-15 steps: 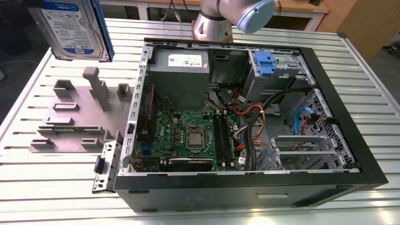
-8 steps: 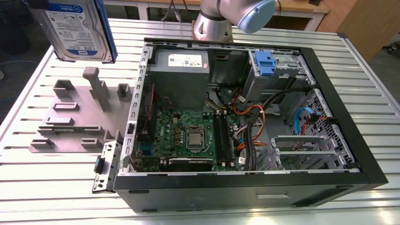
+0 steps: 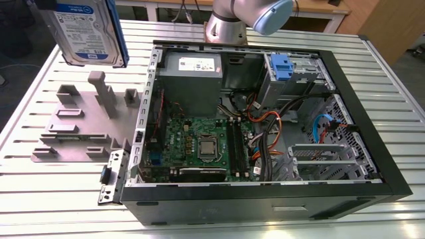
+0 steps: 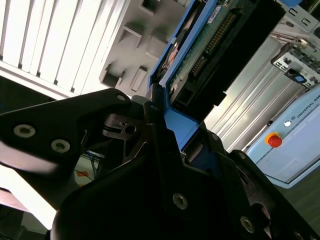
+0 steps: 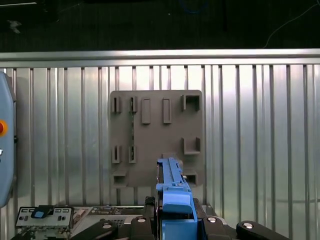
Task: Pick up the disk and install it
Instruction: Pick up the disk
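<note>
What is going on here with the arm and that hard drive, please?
The arm's gripper is clamped on the blue-framed disk and holds it in the air over the grey fixture plate on the slatted table. The open computer case sits beside the plate, on the exterior view's right. The disk is not yet in the case.

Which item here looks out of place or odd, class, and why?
Nothing looks spilled or damaged. The disk is the odd one out: it is held upright in the air by the claw, above the grey fixture plate and outside the open computer case.
</note>
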Controlling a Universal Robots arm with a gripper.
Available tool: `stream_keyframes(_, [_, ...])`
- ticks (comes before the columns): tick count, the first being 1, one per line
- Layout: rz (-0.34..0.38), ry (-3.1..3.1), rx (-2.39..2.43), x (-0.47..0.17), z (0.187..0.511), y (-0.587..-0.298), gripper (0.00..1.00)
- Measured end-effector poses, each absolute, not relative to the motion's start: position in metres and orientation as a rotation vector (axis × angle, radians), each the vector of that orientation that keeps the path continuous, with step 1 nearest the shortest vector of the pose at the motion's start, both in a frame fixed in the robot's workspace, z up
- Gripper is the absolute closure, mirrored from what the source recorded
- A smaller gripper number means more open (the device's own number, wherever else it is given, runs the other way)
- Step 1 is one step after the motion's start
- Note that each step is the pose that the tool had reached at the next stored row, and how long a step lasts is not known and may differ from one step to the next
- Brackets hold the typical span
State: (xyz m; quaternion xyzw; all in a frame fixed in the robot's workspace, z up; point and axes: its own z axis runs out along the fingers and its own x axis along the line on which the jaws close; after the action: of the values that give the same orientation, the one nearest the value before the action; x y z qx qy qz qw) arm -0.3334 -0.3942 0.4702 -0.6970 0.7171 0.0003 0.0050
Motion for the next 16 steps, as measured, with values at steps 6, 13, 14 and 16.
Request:
stream_keyframes(6, [0.000,2.247,-2.183,-0.329,0.473,-0.394,0.64])
stream_keyframes(13, [0.000,2.247,-2.183,-0.326,0.473,-0.394,0.64])
stream_keyframes(14, [0.000,2.246,-2.183,-0.325,0.473,-0.394,0.64])
stream_keyframes(16, [0.000,2.247,-2.183,-0.322,0.473,-0.394,0.64])
